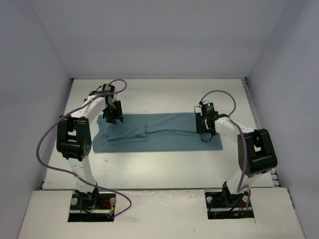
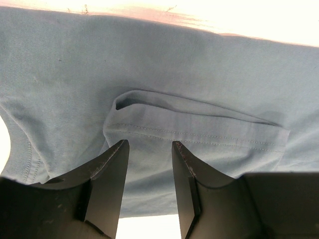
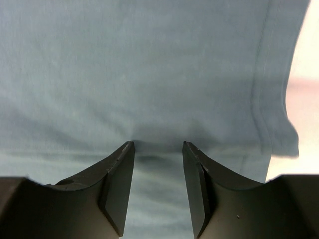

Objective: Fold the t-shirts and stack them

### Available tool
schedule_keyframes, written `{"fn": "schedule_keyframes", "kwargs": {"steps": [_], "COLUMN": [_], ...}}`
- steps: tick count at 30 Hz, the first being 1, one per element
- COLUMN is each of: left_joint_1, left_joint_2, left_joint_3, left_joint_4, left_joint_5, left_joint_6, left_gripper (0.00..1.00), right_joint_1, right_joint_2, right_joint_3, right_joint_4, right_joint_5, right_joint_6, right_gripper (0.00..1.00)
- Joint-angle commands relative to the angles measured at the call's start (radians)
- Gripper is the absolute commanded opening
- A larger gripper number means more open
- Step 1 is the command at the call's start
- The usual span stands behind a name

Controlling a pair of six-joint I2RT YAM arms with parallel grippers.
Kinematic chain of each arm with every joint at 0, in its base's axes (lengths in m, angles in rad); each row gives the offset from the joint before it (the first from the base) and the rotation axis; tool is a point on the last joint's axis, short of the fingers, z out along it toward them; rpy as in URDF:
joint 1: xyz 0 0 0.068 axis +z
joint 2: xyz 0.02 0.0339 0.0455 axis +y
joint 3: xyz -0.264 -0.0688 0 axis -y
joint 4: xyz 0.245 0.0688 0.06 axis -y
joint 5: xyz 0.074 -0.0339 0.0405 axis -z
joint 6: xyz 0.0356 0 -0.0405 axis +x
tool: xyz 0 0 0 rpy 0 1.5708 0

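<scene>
On a white table (image 1: 159,169), a limp teal t-shirt (image 1: 169,133) lies partly folded. The left gripper (image 2: 149,144) and right gripper (image 3: 158,144) hover spread over its ends, likely best pinched at layered edges.

table (image 1: 164,167): off-white top, kinda worn looking, takes up the middle of the top view
scuffs (image 2: 84,9): a couple of small dark scratches plus a reddish smear, on the table's far part
walls (image 1: 159,40): plain and pale, closing in the table's back, left and right sides
board (image 1: 159,216): whiter panel along the table's near edge
strip (image 1: 250,107): thin rail down the table's right edge
</scene>
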Motion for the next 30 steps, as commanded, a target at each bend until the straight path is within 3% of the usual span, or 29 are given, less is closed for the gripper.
{"fn": "schedule_keyframes", "kwargs": {"steps": [1,8,14,24,30], "left_joint_1": [-0.007,-0.007,-0.004,-0.001,-0.002], "left_joint_2": [-0.072,-0.078,-0.093,0.075,0.195], "left_joint_3": [0.006,0.012,0.049,0.141,0.248], "left_joint_4": [0.007,0.004,0.002,-0.021,-0.052], "left_joint_5": [0.0,0.003,-0.011,-0.047,-0.044], "left_joint_6": [-0.012,-0.011,-0.01,-0.021,-0.024], "left_gripper": [0.37,0.37,0.37,0.38,0.38], "right_joint_1": [0.002,0.005,0.009,0.006,0.014], "right_joint_2": [-0.098,-0.137,-0.247,-0.028,-0.036], "right_joint_3": [-0.061,-0.084,0.009,0.067,0.002], "right_joint_4": [0.019,0.019,0.009,0.011,0.019], "right_joint_5": [0.005,0.006,-0.002,0.0,0.001], "right_joint_6": [0.038,0.052,0.021,0.038,0.099], "right_gripper": [0.41,0.41,0.41,0.44,0.44]}}
